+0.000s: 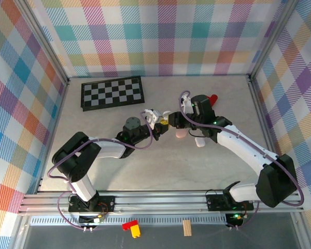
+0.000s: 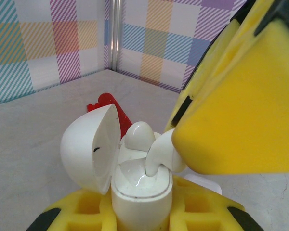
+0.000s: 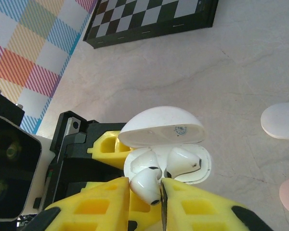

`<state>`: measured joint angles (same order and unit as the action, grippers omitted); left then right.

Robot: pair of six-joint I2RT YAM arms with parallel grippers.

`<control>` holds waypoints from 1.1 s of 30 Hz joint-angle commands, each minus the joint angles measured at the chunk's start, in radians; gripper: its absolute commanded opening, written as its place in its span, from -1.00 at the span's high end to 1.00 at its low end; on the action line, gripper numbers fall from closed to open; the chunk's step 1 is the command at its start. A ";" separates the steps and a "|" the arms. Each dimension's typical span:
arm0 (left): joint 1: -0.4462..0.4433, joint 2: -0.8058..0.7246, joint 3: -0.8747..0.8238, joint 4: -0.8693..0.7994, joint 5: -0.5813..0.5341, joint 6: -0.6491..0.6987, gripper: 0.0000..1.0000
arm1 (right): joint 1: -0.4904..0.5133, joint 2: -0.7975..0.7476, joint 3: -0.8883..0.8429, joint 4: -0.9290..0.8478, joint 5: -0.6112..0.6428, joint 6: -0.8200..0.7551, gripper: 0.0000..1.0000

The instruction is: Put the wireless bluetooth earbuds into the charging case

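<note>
the left arm (image 1: pixel 101 148) folds at its elbow on the left and stretches its forearm right toward mid-table, the left gripper (image 1: pixel 154 118) closed, its yellow fingers (image 2: pixel 86 211) clamped on the open charging case (image 2: pixel 142 192). the right arm (image 1: pixel 243 148) bends at the far right and reaches back left. the right gripper (image 1: pixel 167 122) sits almost tip to tip with the left, pinching one earbud (image 3: pixel 147 185).

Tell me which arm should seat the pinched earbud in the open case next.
Right. The right gripper pinches the earbud just above the open charging case, which the left gripper is busy holding.
</note>
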<state>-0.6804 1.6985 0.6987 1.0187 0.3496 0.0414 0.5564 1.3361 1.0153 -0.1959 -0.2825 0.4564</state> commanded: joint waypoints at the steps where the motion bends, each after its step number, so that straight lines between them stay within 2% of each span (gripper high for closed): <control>1: -0.010 -0.034 0.023 0.006 0.009 0.010 0.95 | 0.002 -0.011 0.005 0.008 -0.049 0.004 0.51; 7: -0.009 -0.021 0.033 -0.002 0.013 0.011 0.95 | 0.002 -0.011 -0.003 0.040 -0.099 0.010 0.23; 9: -0.010 -0.021 0.035 -0.002 0.017 0.010 0.95 | 0.002 -0.008 -0.003 0.049 -0.099 0.013 0.21; 16: -0.010 -0.024 0.030 -0.005 0.014 0.008 0.95 | 0.000 -0.014 -0.027 0.110 -0.121 0.032 0.27; 22: -0.008 -0.023 0.018 0.010 0.012 0.016 0.95 | -0.017 -0.063 -0.065 0.127 -0.068 0.061 0.41; 28: -0.008 -0.031 -0.034 0.048 0.028 0.162 0.95 | -0.019 -0.098 -0.050 0.085 -0.005 0.049 0.39; 33: -0.008 -0.068 -0.032 -0.085 0.020 0.309 0.92 | -0.020 -0.052 0.038 -0.030 0.042 -0.010 0.36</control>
<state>-0.6804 1.6836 0.6701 0.9680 0.3573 0.2245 0.5423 1.2625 0.9855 -0.1604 -0.2832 0.4915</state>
